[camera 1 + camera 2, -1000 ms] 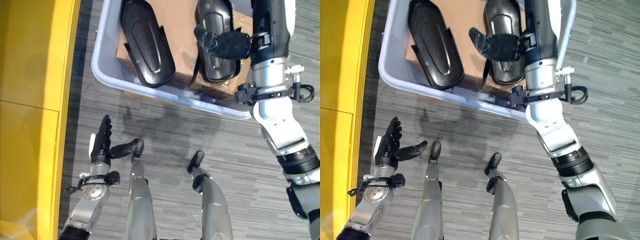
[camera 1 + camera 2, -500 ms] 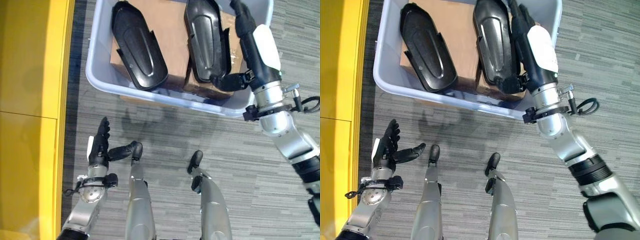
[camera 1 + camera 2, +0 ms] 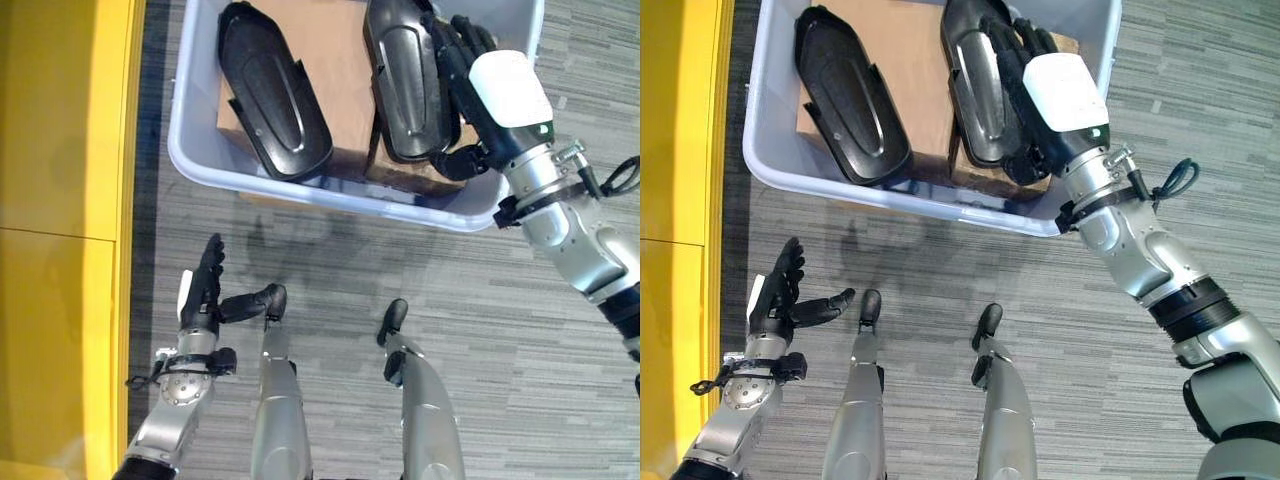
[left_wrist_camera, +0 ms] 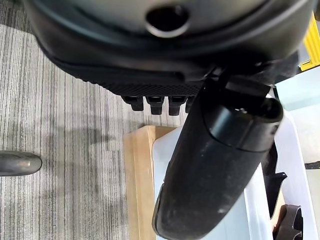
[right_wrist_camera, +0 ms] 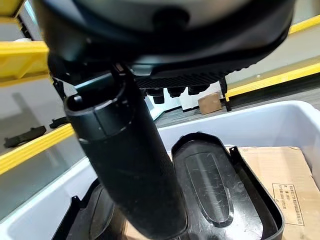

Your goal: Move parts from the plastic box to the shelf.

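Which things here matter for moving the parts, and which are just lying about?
Job:
plastic box
left black part
right black part
right robot hand, over the right part
left robot hand, open above the floor

Lying about:
cardboard under the parts

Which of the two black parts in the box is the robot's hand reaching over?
The black part on the robot's right; the right hand lies along its edge. The other part lies untouched.

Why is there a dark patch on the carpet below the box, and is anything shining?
Left eye view: a soft shadow lies on the grey striped carpet below the pale plastic box. Right eye view: the glossy black moulded parts catch faint highlights.
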